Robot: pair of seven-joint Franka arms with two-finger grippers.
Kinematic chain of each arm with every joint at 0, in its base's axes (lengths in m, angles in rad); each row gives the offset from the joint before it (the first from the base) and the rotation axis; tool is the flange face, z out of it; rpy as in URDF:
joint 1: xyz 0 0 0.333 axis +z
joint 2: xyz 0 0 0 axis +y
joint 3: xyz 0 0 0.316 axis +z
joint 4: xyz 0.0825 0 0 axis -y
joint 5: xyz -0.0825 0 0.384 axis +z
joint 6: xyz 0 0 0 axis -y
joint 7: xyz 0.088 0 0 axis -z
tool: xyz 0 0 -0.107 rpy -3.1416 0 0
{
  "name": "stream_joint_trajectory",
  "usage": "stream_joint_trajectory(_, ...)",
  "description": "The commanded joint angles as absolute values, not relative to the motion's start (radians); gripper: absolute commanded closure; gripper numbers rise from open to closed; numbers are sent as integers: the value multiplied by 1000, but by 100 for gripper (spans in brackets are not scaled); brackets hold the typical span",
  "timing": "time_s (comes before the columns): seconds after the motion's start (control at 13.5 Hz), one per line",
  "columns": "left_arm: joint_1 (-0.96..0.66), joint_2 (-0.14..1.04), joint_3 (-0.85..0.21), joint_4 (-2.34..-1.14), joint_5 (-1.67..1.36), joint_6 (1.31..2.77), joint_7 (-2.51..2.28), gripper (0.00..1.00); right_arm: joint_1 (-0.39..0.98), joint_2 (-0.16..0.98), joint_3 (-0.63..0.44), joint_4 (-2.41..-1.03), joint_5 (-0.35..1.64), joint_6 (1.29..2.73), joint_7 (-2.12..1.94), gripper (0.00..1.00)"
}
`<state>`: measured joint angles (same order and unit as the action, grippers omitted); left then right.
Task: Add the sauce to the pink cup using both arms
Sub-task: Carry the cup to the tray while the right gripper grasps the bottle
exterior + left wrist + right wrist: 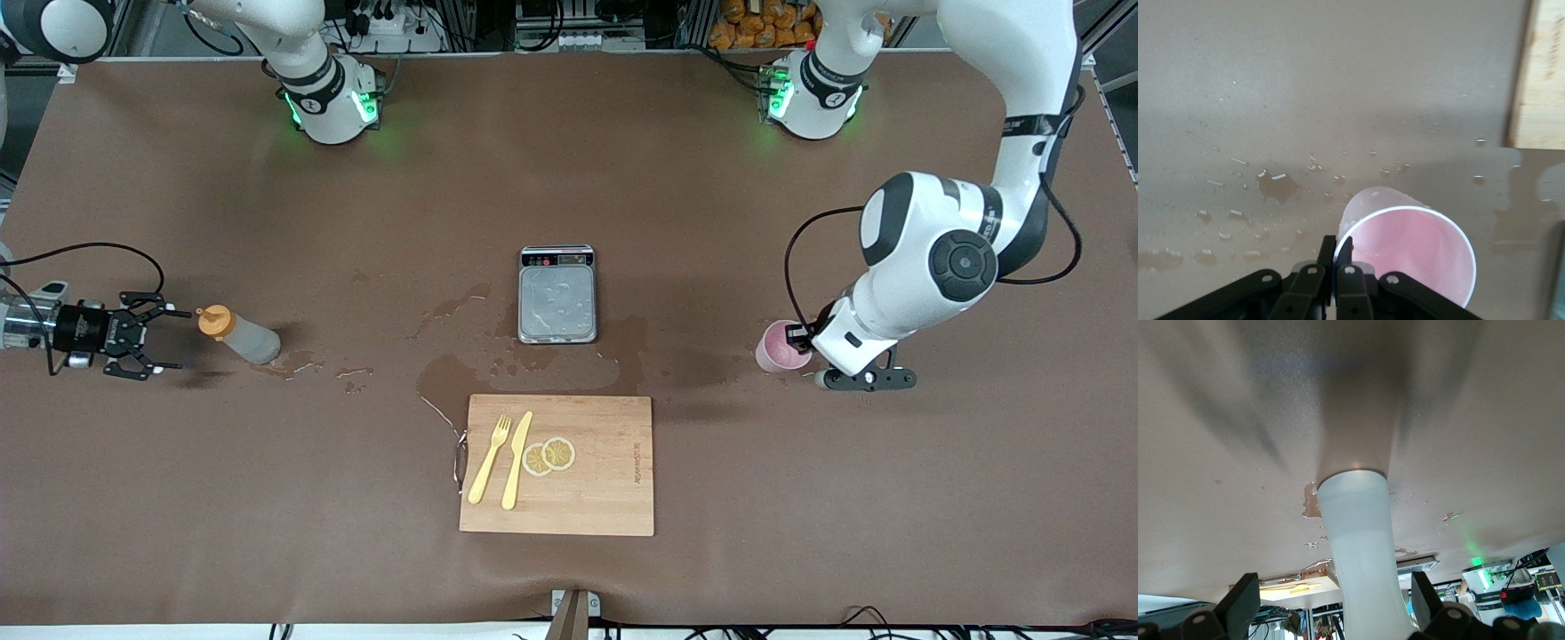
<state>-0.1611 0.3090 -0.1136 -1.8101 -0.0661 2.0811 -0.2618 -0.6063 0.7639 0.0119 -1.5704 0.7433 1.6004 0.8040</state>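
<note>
The sauce bottle (240, 335) stands upright on the table toward the right arm's end, with its orange cap (212, 320) near my right gripper (172, 339). That gripper is open, low over the table, its fingertips just short of the cap. In the right wrist view the pale bottle (1357, 540) runs between the spread fingers (1243, 597). The pink cup (781, 347) is held up off the table toward the left arm's end. My left gripper (799, 341) is shut on its rim. In the left wrist view the fingers (1327, 248) pinch the cup wall (1411, 250), one inside and one outside.
A grey scale (556, 294) sits mid-table. Nearer the camera lies a wooden cutting board (613, 427) with a yellow fork (491, 458), a knife (517, 458) and lemon slices (549, 455). Wet patches (462, 364) spread between the bottle and the scale.
</note>
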Motion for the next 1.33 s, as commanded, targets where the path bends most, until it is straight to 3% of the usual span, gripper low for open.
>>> stream_joint_trajectory(0.0, -164, 308, -153, -1735, -80, 2008, -366, 100, -604, 813, 23, -1543, 793, 1605, 747, 0)
stream_joint_trajectory(0.59, -198, 327, -337, -1687, -66, 1979, -724, 100, -589, 865, 26, -1555, 836, 1502, 658, 0)
stream_joint_trajectory(0.96, -329, 423, -339, -1617, -69, 1988, -911, 100, -586, 896, 26, -1555, 838, 1494, 594, 0)
stream_joint_trajectory(1.26, -437, 511, -330, -1589, -39, 2100, -1061, 100, -575, 897, 26, -1557, 838, 1486, 594, 0)
